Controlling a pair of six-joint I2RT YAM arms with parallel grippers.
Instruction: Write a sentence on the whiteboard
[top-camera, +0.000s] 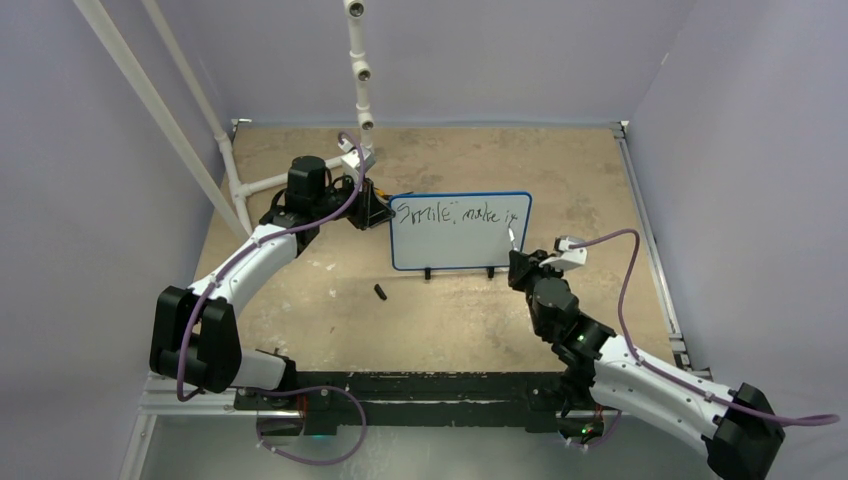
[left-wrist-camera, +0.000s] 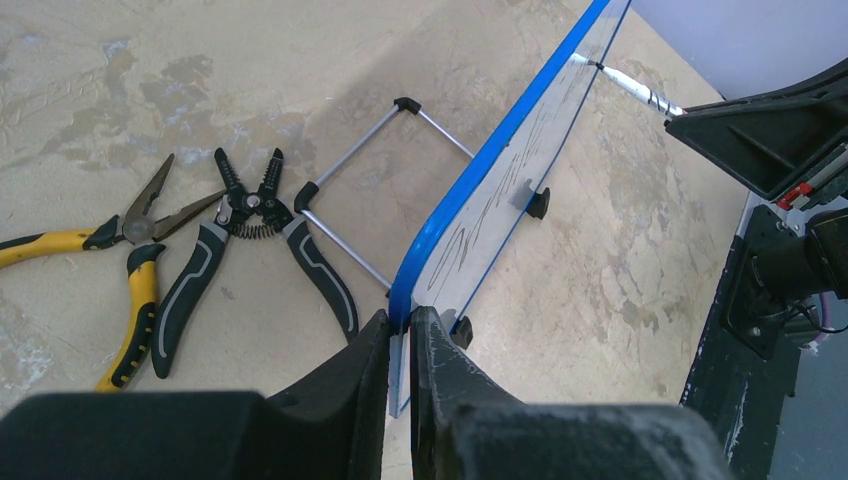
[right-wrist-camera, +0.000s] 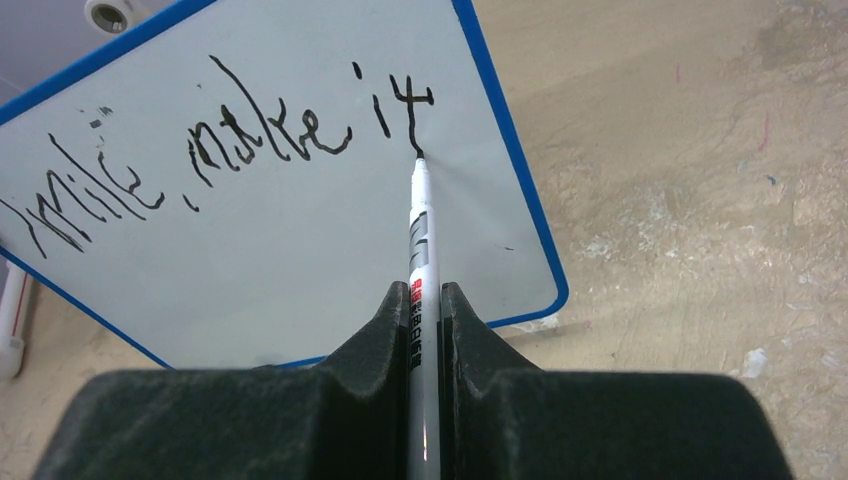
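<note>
L: my left tool (left-wrist-camera: 400, 328) reaches forward, pinching whiteboard (top-camera: 460, 240) left edge, upright mid-surface (top-camera: 450, 325) | R: my right tool (right-wrist-camera: 425, 300) pinches marker (right-wrist-camera: 420, 225), tip touching sentence (right-wrist-camera: 270, 140) at "it" | pliers (left-wrist-camera: 138, 300), stripper (left-wrist-camera: 322, 278) behind whiteboard

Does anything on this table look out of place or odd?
A small black piece, maybe the marker cap, lies loose in front of the whiteboard. Yellow-handled pliers and black wire strippers lie behind it, unrelated to writing.

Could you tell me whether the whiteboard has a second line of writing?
No, the whiteboard carries only one line, the sentence reading "Smile, make it", blank below.
</note>
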